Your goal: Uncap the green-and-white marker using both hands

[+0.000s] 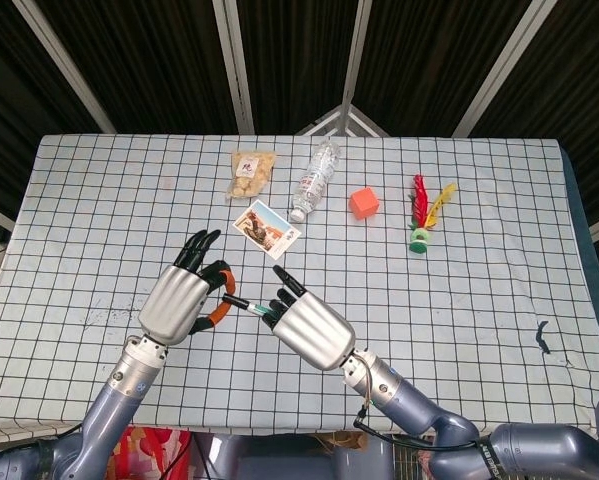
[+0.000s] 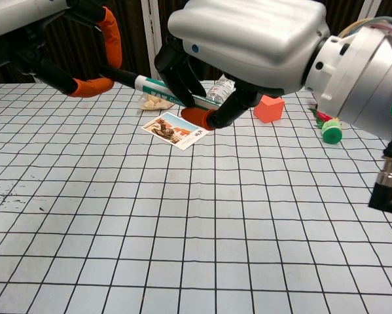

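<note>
The green-and-white marker (image 1: pixel 249 306) (image 2: pixel 158 87) hangs level above the table's front left, held at both ends. My left hand (image 1: pixel 182 301) (image 2: pixel 48 39) pinches its dark cap end between orange-tipped fingers. My right hand (image 1: pixel 309 328) (image 2: pixel 248 49) grips the white and green barrel from the other side. The barrel's far end is hidden inside the right hand. Cap and barrel look joined.
Behind the hands lie a picture card (image 1: pixel 267 229), a snack bag (image 1: pixel 250 173), a plastic bottle (image 1: pixel 316 177), an orange cube (image 1: pixel 364 203) and a feathered shuttlecock (image 1: pixel 423 216). A dark scrap (image 1: pixel 542 336) sits near the right front edge.
</note>
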Tool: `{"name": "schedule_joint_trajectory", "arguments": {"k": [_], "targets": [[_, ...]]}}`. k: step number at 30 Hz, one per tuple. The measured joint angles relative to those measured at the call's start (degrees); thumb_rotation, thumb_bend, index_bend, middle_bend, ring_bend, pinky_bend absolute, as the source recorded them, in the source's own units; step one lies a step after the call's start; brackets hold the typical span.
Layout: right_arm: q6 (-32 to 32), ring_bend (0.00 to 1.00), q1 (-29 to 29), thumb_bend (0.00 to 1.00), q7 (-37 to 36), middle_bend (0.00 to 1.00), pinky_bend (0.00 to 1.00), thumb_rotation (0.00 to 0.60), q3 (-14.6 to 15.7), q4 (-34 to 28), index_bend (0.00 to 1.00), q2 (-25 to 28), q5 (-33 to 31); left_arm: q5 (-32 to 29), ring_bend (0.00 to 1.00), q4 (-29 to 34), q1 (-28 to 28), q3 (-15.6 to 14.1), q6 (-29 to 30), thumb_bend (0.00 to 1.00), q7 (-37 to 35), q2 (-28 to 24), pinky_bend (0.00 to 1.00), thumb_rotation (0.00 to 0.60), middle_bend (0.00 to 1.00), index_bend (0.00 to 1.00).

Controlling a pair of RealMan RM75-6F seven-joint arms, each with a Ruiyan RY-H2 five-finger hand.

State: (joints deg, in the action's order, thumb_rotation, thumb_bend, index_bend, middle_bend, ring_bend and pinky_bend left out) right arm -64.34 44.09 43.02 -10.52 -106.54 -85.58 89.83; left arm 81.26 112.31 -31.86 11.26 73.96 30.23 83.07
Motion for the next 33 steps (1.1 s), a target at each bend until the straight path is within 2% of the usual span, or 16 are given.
{"name": "schedule_joint_trajectory", "arguments": {"k": [8,21,29,33], "targets": [[-0.06,0.50,-0.13,0.66,-0.18,0.69,0.19,0.600,0.23,-0.02,0.60,0.19,0.11,-0.74,0.02,-0.02,-0.12,0.07,0.22,0.58,1.00,0.39,0.00,0.600,0.44,0.61],[-0.83,0.51,-0.61,0.66,-0.83,0.69,0.19,0.600,0.54,0.32,0.60,0.40,0.79,-1.55,0.02,0.40,0.12,-0.18,0.95,0.60,2.21,0.23,0.00,0.600,0.44,0.63],[-1.35,0.51,-1.27,0.66,-2.25,0.69,0.19,0.600,1.36,2.31,0.60,0.29,1.11,0.50,0.02,0.73,1.02,-0.44,2.31,0.60,-2.36,-0.92,0.00,0.600,0.43,0.63],[-1.89,0.51,-1.87,0.66,-4.19,0.69,0.19,0.600,2.49,4.58,0.60,-0.17,1.87,2.71,0.02,1.70,2.68,-0.13,5.36,0.60,-6.34,-3.69,0.00,0.600,0.43,0.63]]}}
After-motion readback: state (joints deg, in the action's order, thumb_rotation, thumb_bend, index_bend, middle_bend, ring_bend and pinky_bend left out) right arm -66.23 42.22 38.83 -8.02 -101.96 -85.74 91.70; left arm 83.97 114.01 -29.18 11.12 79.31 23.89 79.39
